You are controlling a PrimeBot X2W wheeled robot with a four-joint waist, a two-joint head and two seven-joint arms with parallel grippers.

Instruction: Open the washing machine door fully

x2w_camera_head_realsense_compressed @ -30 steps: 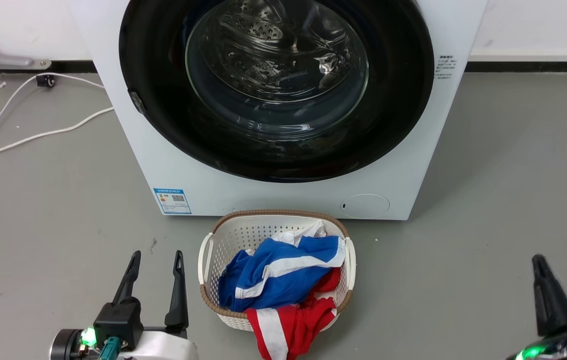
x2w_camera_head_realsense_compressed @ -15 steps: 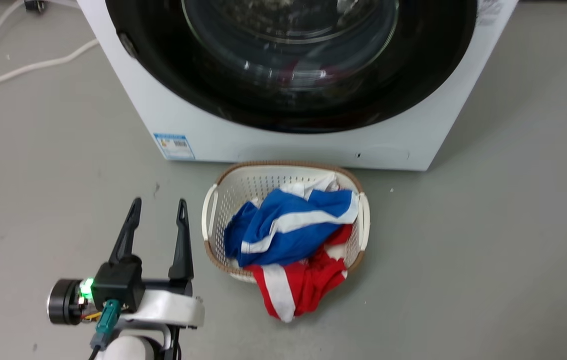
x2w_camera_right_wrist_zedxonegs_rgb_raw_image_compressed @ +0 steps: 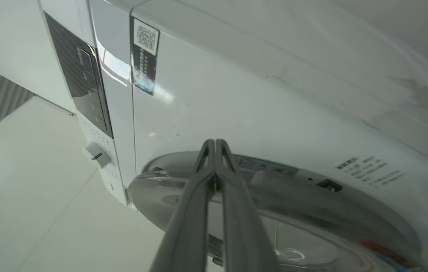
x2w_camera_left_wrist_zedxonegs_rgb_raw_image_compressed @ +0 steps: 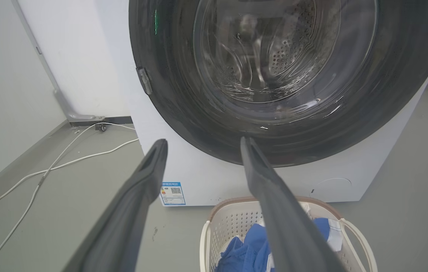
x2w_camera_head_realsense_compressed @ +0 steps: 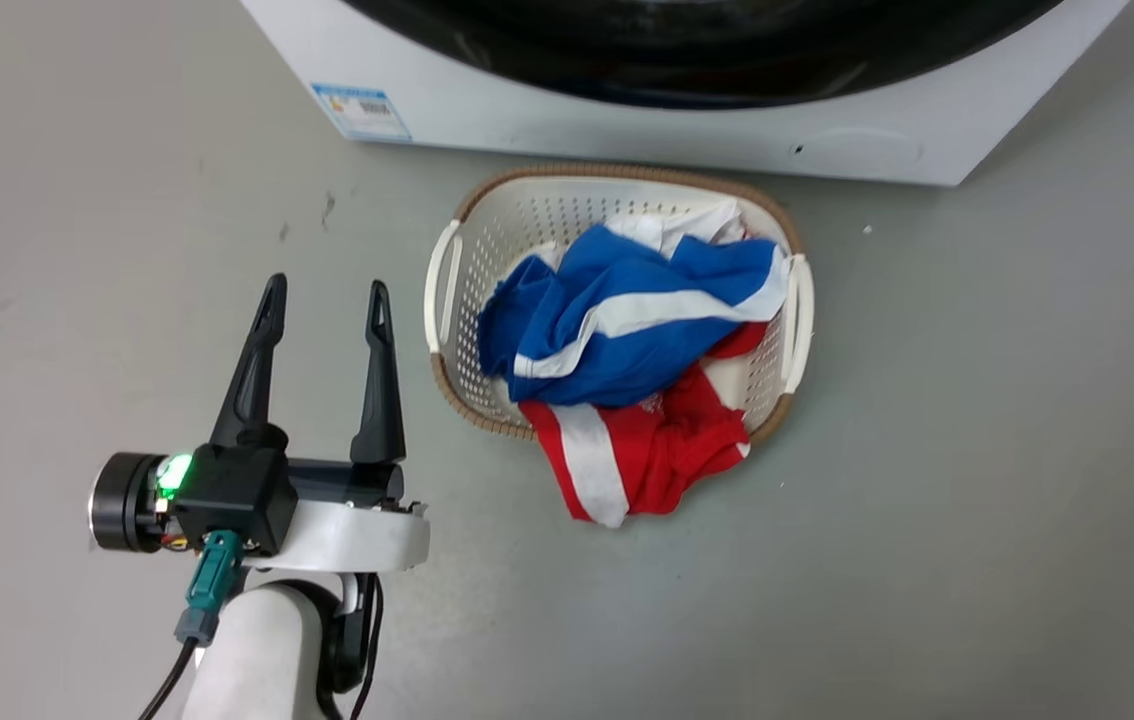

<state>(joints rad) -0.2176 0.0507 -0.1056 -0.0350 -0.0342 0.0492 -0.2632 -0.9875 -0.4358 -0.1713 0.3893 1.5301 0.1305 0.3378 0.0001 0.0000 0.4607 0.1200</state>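
The white washing machine (x2w_camera_head_realsense_compressed: 627, 135) runs along the top of the head view, with the lower rim of the black washing machine door (x2w_camera_head_realsense_compressed: 707, 60) just showing. In the left wrist view the door (x2w_camera_left_wrist_zedxonegs_rgb_raw_image_compressed: 183, 113) stands ajar, its glass centre showing the steel drum. My left gripper (x2w_camera_head_realsense_compressed: 327, 290) hovers open and empty over the floor, left of the basket and short of the washer. In the right wrist view my right gripper (x2w_camera_right_wrist_zedxonegs_rgb_raw_image_compressed: 214, 142) is shut on nothing, its tips up against the washer's white front (x2w_camera_right_wrist_zedxonegs_rgb_raw_image_compressed: 274, 113) just past the door's glossy rim (x2w_camera_right_wrist_zedxonegs_rgb_raw_image_compressed: 312, 211).
A white wicker-rimmed laundry basket (x2w_camera_head_realsense_compressed: 627, 172) with blue and red clothes (x2w_camera_head_realsense_compressed: 627, 330) stands on the grey floor right before the washer. White cables (x2w_camera_left_wrist_zedxonegs_rgb_raw_image_compressed: 66, 162) trail over the floor to the washer's left, near the wall. The control panel and knob (x2w_camera_right_wrist_zedxonegs_rgb_raw_image_compressed: 95, 155) sit at the washer's top.
The head camera has tilted down, so the washer has slid to the picture's top edge. The right gripper has left the head view. The left gripper stays open.
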